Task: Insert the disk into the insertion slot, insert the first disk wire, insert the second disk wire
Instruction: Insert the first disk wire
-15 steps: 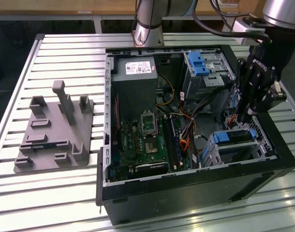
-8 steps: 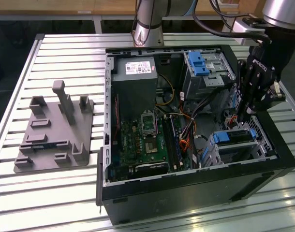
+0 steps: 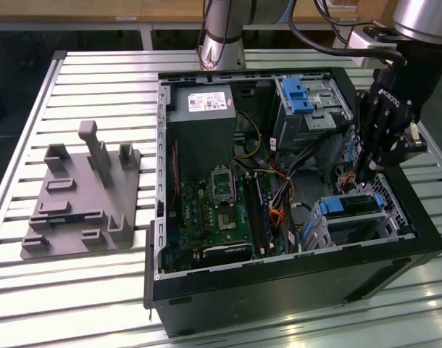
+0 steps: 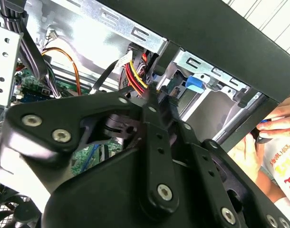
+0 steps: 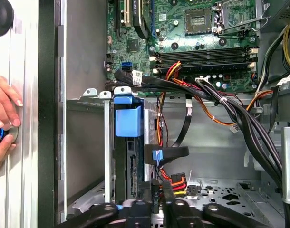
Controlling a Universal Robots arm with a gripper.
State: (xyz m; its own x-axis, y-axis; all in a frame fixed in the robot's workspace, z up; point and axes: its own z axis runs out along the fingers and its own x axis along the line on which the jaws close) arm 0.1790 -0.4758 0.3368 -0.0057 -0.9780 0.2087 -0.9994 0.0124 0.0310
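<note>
- Now the tool (image 3: pixel 362 172) is hanging low inside the open computer case (image 3: pixel 279 290), which is resting on the slatted desk (image 3: pixel 98 290).
- Disk (image 5: pixel 128 126) is sitting in the insertion slot (image 5: pixel 108 156), its blue carrier facing out.
- Tool is clamping a red-and-yellow disk wire (image 5: pixel 177 179), just beside the disk.

Silver arm (image 3: pixel 221 36), black hand (image 3: pixel 364 170), silver screws (image 4: pixel 165 191)

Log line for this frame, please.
disk: in insertion slot | end effector: shut on disk wire | position: beside disk
</note>
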